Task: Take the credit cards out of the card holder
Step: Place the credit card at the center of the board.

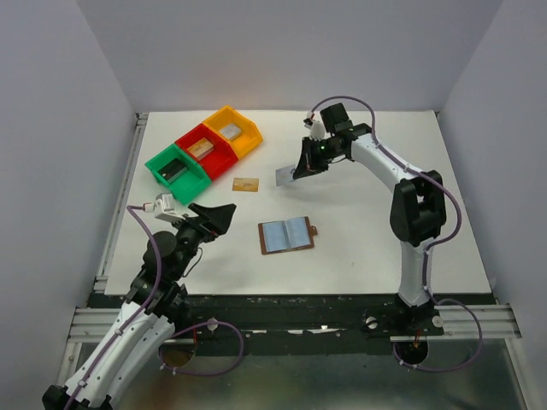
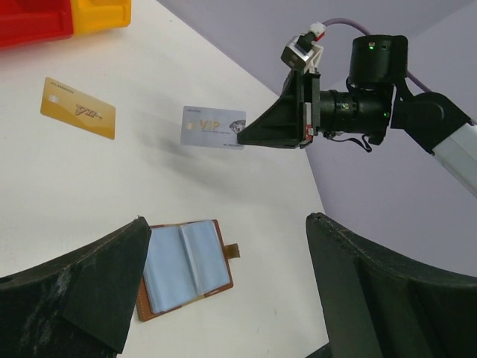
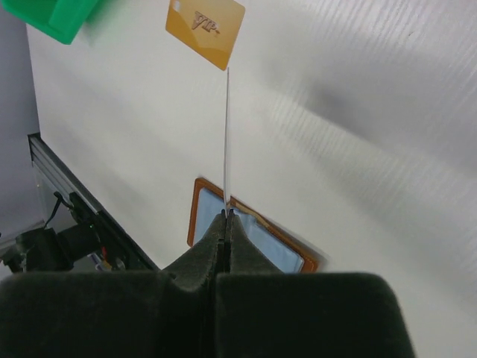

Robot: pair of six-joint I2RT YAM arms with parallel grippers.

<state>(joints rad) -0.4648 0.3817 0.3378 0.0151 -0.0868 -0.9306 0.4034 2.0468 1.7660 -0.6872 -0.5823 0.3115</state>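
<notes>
While aloft, right fingers (image 2: 272, 128) on card (image 2: 211, 127).

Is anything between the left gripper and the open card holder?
Nothing visible: only bare table separates the left gripper from the card holder. The gold card, and the silver card pinched in the right gripper, are farther back.

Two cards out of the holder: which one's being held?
The silvery VIP card, pinched in the right fingers; the gold card lies flat on the table, untouched.
</notes>
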